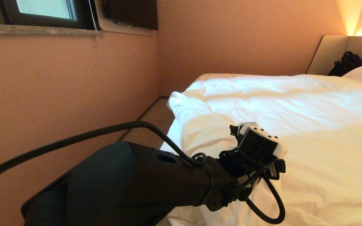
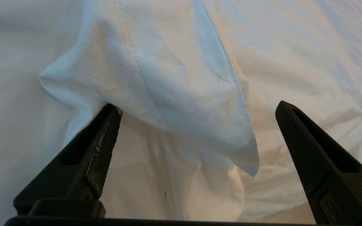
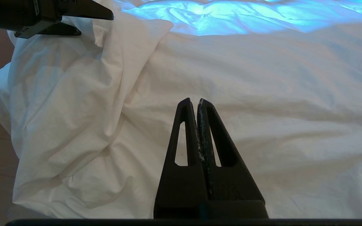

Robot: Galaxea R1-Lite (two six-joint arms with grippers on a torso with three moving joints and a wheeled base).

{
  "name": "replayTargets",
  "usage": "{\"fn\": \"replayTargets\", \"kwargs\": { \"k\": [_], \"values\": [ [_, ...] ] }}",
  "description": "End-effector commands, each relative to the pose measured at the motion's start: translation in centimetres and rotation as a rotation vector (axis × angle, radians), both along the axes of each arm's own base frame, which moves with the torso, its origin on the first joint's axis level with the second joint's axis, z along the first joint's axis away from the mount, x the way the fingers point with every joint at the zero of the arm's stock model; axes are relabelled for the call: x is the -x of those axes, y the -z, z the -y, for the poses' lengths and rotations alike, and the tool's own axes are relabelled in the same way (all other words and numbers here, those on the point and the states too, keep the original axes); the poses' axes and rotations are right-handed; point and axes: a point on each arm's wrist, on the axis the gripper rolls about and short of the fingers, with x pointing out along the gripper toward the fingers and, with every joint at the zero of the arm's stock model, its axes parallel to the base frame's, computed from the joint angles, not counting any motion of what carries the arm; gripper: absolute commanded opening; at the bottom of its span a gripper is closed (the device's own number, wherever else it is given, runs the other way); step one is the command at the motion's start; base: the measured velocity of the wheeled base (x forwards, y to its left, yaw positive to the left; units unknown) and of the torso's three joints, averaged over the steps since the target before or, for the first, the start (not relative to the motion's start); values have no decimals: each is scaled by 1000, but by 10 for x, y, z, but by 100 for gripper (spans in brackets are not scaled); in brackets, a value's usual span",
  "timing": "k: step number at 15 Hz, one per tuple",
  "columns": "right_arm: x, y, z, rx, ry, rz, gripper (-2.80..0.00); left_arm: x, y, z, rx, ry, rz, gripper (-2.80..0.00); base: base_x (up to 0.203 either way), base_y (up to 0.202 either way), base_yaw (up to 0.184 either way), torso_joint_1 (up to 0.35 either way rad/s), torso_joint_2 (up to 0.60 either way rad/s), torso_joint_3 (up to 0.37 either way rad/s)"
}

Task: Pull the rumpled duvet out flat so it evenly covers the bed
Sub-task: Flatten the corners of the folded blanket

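Clearly, the left gripper (image 2: 196,116) had its jaws spread wide and grasped nothing. A pointed corner fold of the duvet (image 2: 174,78) hung between the two fingers; one finger (image 2: 101,138) touched the cloth under the fold, and the other stood apart from it. In the head view this gripper (image 1: 258,147) sat at the corner of the bed (image 1: 331,53), at about 4 o'clock of the picture, over the draped edge. The right gripper (image 3: 197,103) was clenched with nothing between its jaws, and it pointed at the side of the duvet. The duvet (image 1: 294,103) was white, thick and wrinkled. It covered the mattress from 3 o'clock to the centre, and its corner at 9 o'clock was bunched in loose folds hanging toward the floor (image 1: 149,119).
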Motion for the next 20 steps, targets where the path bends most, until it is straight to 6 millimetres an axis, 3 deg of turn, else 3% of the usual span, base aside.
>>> {"fn": "replayTargets", "kwargs": {
  "k": [1,20],
  "values": [
    [0,0,0,0,-1,1,-280,0,-2,0,8,-3,2,0,0,0,0,0,0,0],
    [0,0,0,0,-1,1,-280,-8,0,-2,8,-15,1,0,0,0,0,0,0,0]
  ]
}}
